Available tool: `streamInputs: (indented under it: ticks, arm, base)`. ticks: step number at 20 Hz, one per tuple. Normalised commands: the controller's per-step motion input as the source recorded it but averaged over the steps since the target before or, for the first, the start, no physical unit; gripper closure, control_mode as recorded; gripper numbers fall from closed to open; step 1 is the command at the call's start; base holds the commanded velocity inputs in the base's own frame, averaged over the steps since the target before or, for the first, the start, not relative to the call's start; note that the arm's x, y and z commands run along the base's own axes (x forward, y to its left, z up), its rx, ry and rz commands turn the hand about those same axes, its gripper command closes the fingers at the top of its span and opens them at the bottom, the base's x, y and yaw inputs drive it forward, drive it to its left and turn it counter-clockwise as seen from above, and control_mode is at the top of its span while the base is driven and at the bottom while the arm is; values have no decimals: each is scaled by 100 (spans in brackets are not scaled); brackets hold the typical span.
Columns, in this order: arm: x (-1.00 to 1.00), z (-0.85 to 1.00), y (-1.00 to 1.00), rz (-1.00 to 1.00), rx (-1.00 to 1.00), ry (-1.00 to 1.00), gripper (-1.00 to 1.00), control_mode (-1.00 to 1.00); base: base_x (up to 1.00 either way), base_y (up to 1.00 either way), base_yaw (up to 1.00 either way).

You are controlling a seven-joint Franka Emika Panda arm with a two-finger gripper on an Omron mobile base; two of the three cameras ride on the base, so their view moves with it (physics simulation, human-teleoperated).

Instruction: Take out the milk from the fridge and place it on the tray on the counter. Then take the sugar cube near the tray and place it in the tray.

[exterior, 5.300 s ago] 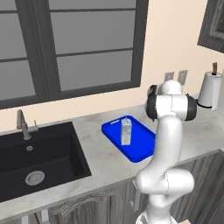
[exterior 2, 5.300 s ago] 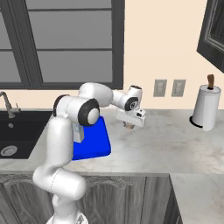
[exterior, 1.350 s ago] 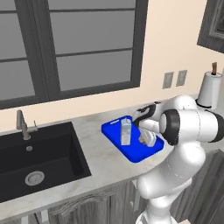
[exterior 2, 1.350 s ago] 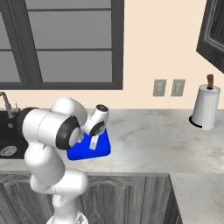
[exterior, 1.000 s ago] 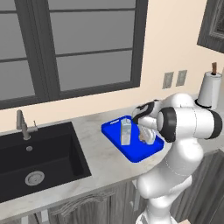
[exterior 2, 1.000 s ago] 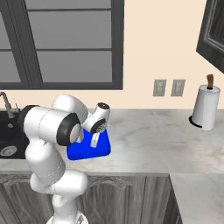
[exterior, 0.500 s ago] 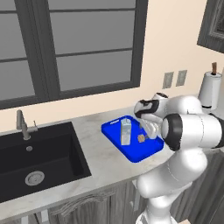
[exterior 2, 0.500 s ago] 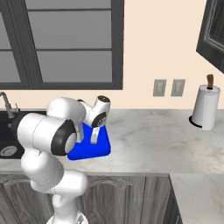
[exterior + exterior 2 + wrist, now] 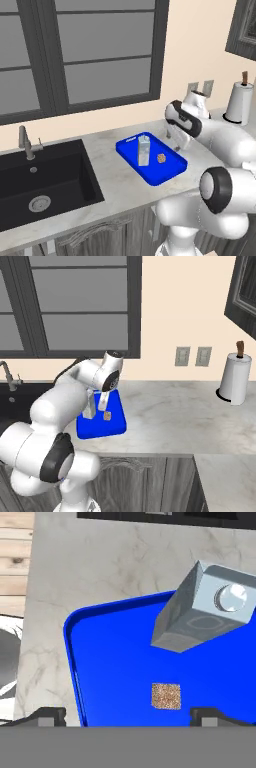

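The bright blue tray [image 9: 170, 172] lies on the marbled counter [image 9: 120, 187], right of the sink. Upright in it stands the milk [image 9: 143, 150], a pale gable-topped carton. Beside the milk, flat on the tray floor, lies the tan sugar cube [image 9: 161, 158], touched by nothing. My gripper [image 9: 175, 144] hangs open just above the tray's far right edge. From the right base the tray [image 9: 95, 428], milk [image 9: 89, 406], sugar cube [image 9: 107, 415] and gripper [image 9: 103, 404] line up. In the hand view the sugar cube [image 9: 166, 695] sits between the spread fingertips [image 9: 48, 714], with the milk [image 9: 205, 607] beyond.
A black sink [image 9: 55, 172] with a faucet [image 9: 25, 142] is set in the counter left of the tray. A paper-towel roll [image 9: 234, 378] stands at the far right by the wall. Bare counter [image 9: 170, 406] stretches between tray and roll.
The gripper went from nearly shut to open, letting the sugar cube go onto the tray floor. It has since lifted and drawn back a little from the tray.
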Motion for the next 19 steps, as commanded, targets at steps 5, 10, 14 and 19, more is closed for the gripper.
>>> streamInputs:
  ticks: [5, 10, 14, 19]
  arm:
    - [-99, 78, 30, 0, -6, -9, -100, -100]
    - [-93, 100, 43, 0, -7, -15, -100, -100]
    - [-82, 100, 46, 0, -5, -20, -100, -100]
    - [-79, 100, 45, 0, -6, -25, -100, -100]
  base:
    - [0, 0, 0]
    - [0, 0, 0]
    - [0, 0, 0]
    - [0, 0, 0]
